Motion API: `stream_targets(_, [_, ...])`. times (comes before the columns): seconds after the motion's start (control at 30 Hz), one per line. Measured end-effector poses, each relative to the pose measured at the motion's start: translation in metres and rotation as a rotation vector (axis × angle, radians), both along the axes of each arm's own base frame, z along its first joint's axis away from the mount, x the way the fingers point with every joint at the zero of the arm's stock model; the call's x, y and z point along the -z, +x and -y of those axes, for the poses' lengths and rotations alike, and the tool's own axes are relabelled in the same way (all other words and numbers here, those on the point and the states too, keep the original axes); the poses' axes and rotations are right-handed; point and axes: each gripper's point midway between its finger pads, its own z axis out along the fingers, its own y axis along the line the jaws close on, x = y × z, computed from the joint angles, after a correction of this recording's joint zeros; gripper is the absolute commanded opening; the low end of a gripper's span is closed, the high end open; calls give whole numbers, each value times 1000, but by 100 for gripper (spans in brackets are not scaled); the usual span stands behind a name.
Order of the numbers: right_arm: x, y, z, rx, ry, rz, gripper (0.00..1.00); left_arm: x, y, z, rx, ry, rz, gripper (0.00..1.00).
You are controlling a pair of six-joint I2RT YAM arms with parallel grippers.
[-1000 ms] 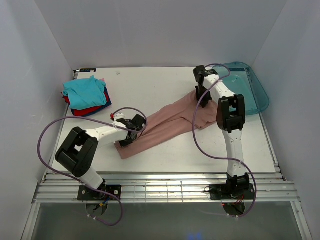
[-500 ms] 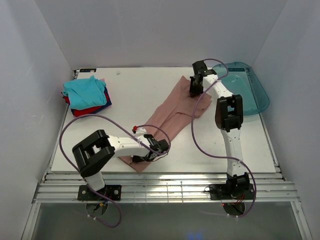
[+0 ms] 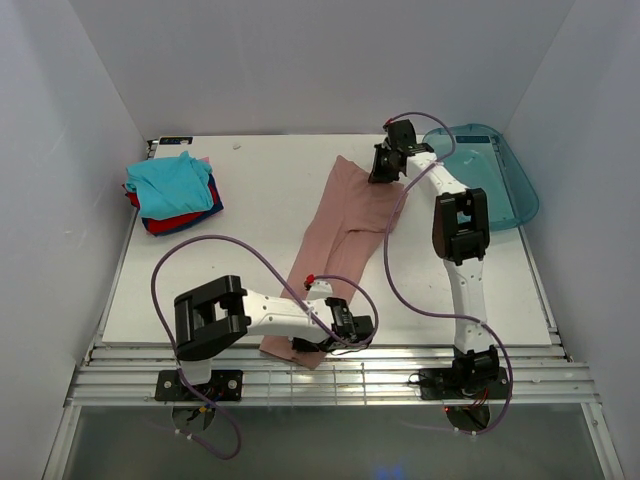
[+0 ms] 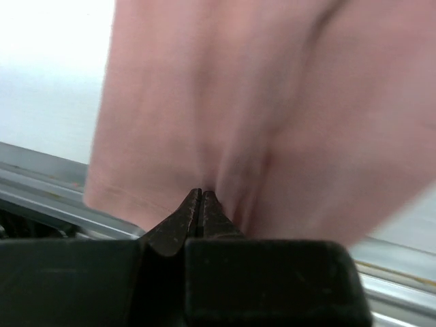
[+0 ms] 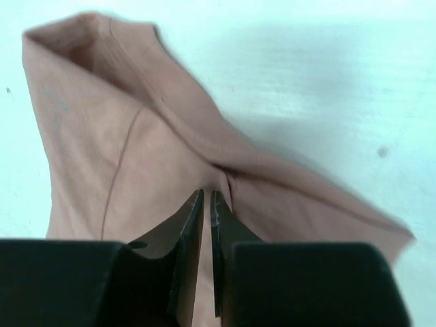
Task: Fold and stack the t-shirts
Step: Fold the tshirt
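Observation:
The dusty-pink t-shirt (image 3: 345,225) lies stretched in a long band from the table's back middle to its front edge. My left gripper (image 3: 345,335) is shut on the shirt's near end at the front edge; the left wrist view shows its jaws pinching pink cloth (image 4: 225,102). My right gripper (image 3: 385,165) is slightly open at the shirt's far end near the back; the right wrist view shows its jaws slightly apart over the cloth (image 5: 122,157). A stack of folded teal (image 3: 170,180), red and dark-blue t-shirts sits at the back left.
A translucent blue-green plastic tray (image 3: 505,185) lies at the back right, just beside the right arm. White walls close in the table on three sides. The metal rail (image 3: 330,375) runs along the front edge under the shirt's near end.
The left gripper has dragged the shirt's near end right and towards the front edge. The right gripper has carried the far end back and left. The shirt now runs nearly front to back.

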Motion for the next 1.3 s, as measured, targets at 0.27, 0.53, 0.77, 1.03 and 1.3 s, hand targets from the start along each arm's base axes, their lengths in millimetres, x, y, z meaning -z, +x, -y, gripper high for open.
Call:
stream_targets(0.27, [-132, -31, 20, -15, -29, 245, 24, -69, 33, 79, 24, -317, 174, 0])
stream_targets(0.53, [-207, -78, -6, -122, -24, 385, 8, -55, 38, 44, 51, -229, 227, 0])
stream_targets(0.77, [-41, -137, -41, -252, -158, 8, 8, -21, 28, 0, 70, -94, 189, 0])
stream_targets(1.03, [-8, -144, -23, -205, -261, -68, 8, -6, 25, 6, 82, -138, 168, 0])
stream_targets(1.3, [23, -140, -4, -152, -381, -131, 8, 3, 25, 11, 152, -140, 140, 0])
